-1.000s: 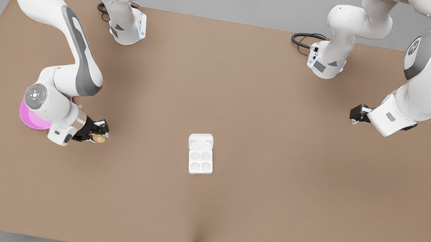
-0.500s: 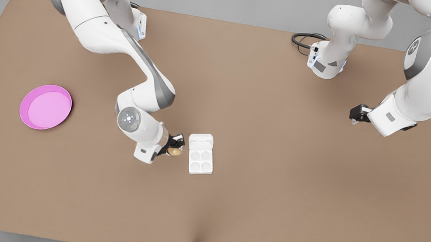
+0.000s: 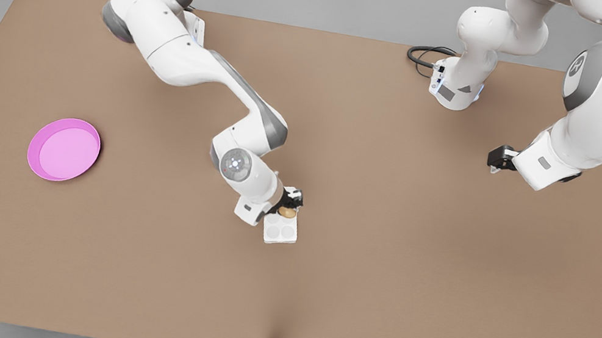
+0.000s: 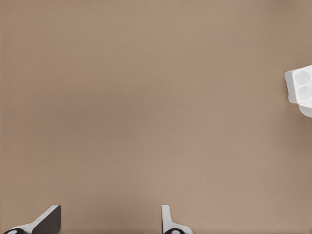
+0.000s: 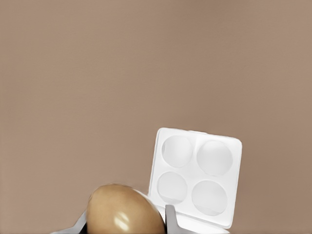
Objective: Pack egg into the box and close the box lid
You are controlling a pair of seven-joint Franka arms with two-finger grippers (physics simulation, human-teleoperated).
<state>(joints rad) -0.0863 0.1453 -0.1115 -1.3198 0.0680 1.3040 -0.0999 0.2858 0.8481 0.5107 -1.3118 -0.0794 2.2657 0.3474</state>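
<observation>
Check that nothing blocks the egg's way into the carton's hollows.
Nothing visible does. The right pincer holds the egg above the box, whose four hollows are bare. The box lid lies open, partly hidden under the pincer. The left pincer waits far off at the front view's right.

The front view looks down from high up at the whole brown table (image 3: 376, 306) and both arms. Each of the 2 wrist views looks down at the table from closer. All 3 views share the white box (image 3: 282, 232) (image 4: 300, 87) (image 5: 197, 174).
</observation>
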